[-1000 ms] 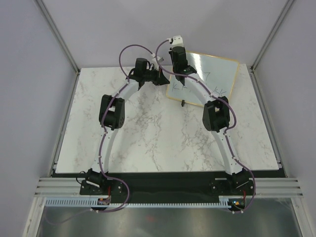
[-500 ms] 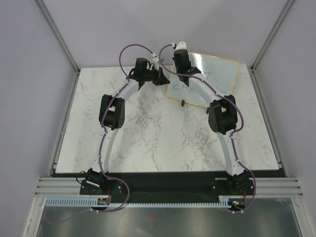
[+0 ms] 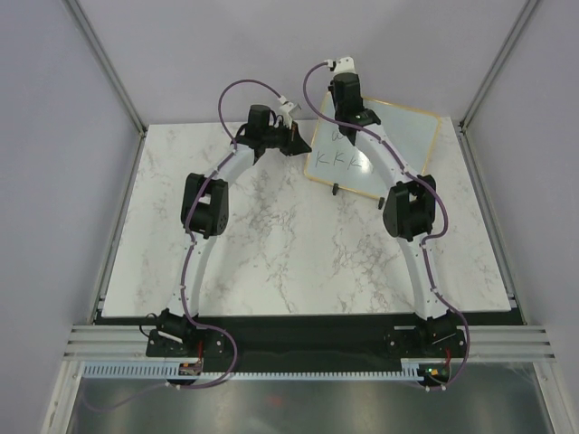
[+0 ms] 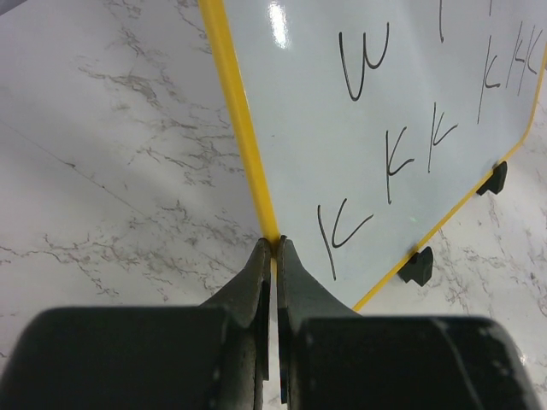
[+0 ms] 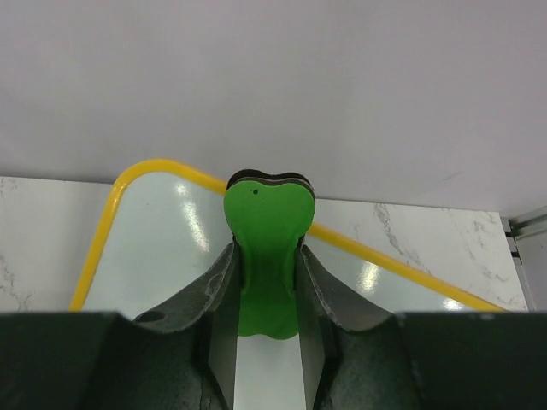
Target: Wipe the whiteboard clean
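Eraser [image 5: 267, 213] clamped in right gripper [image 5: 266, 249] at whiteboard's [image 3: 403, 136] far edge
Letters [image 4: 389, 154] lie toward the whiteboard's near edge; left gripper [image 4: 273, 248] pinches the frame [image 4: 244, 145]

Marble-look white tabletop [image 3: 271, 262] with grey veins fills the middle. Behind it is a plain pale grey back wall [image 3: 226, 45], with the same plain wall to its left [image 3: 45, 199] and right [image 3: 543, 208]. Aluminium posts [image 3: 104, 68] rise slanting from its two far corners. Along its near edge runs a black strip [image 3: 298, 327], then silver rails [image 3: 298, 342], a white slotted duct [image 3: 298, 371] and a dull grey metal sheet [image 3: 298, 407]. Light is soft and even.
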`<state>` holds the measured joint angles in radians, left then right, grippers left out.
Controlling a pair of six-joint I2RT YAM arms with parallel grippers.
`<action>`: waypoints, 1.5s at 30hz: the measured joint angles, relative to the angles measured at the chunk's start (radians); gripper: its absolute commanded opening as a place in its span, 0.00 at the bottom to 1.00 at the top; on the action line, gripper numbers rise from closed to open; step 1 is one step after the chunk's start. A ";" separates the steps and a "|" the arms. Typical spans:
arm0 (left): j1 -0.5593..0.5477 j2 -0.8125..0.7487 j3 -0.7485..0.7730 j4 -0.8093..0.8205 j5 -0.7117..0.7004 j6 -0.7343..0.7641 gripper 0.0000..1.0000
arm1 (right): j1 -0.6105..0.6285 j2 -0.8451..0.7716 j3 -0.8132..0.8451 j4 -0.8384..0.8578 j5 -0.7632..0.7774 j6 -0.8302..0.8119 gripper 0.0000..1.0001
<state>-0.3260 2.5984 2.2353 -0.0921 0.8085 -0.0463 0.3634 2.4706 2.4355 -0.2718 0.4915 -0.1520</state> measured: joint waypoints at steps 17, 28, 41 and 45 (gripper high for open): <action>-0.003 -0.003 0.000 -0.019 -0.014 0.003 0.02 | 0.126 -0.179 -0.546 0.221 -0.036 0.011 0.00; -0.004 -0.022 -0.020 -0.019 -0.018 0.035 0.02 | 0.005 -0.436 -0.933 0.359 0.090 0.122 0.00; -0.005 -0.028 -0.025 -0.034 -0.018 0.042 0.02 | -0.126 -0.524 -0.997 0.399 0.161 0.153 0.00; -0.005 -0.030 -0.027 -0.034 -0.018 0.045 0.02 | -0.042 -0.426 -0.866 0.399 0.142 0.153 0.00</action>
<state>-0.3305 2.5683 2.2086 -0.1261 0.7910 -0.0017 0.3214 2.0445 1.5692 0.1276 0.6334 0.0006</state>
